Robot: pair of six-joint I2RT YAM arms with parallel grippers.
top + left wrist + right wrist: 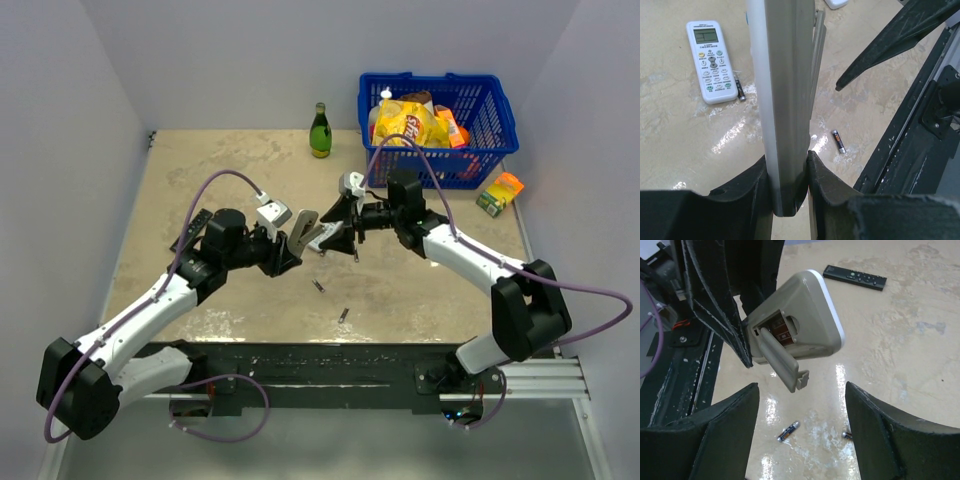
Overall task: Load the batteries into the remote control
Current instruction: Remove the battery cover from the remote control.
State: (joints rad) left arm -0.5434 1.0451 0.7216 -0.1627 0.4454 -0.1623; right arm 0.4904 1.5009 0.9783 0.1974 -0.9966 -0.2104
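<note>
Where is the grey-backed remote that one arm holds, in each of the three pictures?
Top external: remote control at centre, in the left pincer.
Left wrist: remote control edge-on, upright down the middle.
Right wrist: remote control upper centre, battery door hanging open.
Shared landmark: loose batteries on the table.

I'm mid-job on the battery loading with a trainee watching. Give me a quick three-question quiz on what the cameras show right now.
1. True or false: the right gripper is open and holds nothing.
2. What grips the remote control? A. the left gripper. B. the right gripper. C. nothing, it lies flat on the table.
3. Fill in: the battery cover hangs open, and in the right wrist view ___ batteries lie loose on the table.
Key: 1 true; 2 A; 3 two.
</note>
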